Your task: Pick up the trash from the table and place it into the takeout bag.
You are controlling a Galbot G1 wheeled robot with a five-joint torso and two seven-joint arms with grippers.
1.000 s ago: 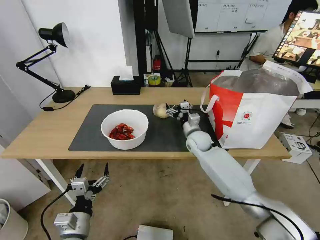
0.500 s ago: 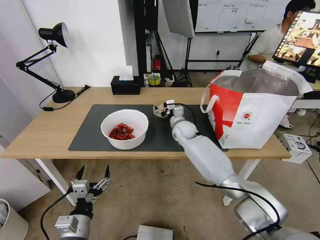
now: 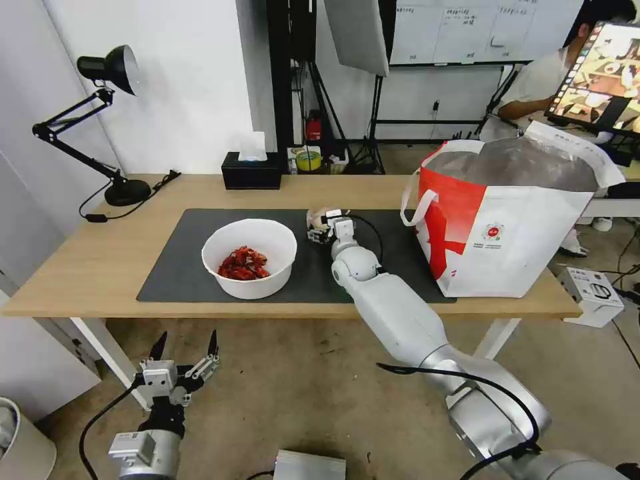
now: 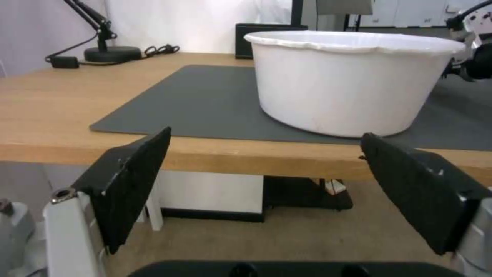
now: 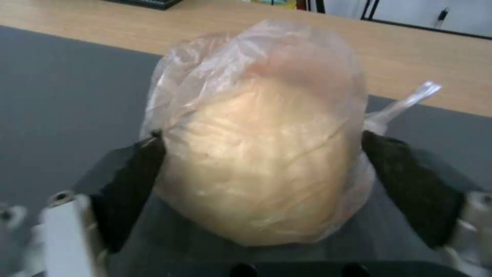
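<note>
Nearest, at seven o'clock below the worktop (image 3: 100, 267): left tool (image 3: 185, 357), pads spread, empty. Farther, at centre on the mat (image 3: 180, 267): right tool (image 3: 320, 227), pads against both sides of the clear bag with beige lump (image 5: 261, 154). Bowl of red shells (image 3: 249, 257) at nine o'clock of that; takeout bag (image 3: 513, 227) at three o'clock.

Trash and takeout bag on the long light-wood table (image 3: 100, 267).

White round bowl (image 3: 249, 257) of red shells (image 3: 243, 263) upright on the dark grey mat (image 3: 180, 267), near its front edge. Clear bag with beige lump (image 5: 266, 154) on the mat's far part, between black pads, both touching its sides. White-and-red takeout bag (image 3: 513, 227) upright at the table's right end, mouth open, silver lining showing, well apart from the bowl.
</note>
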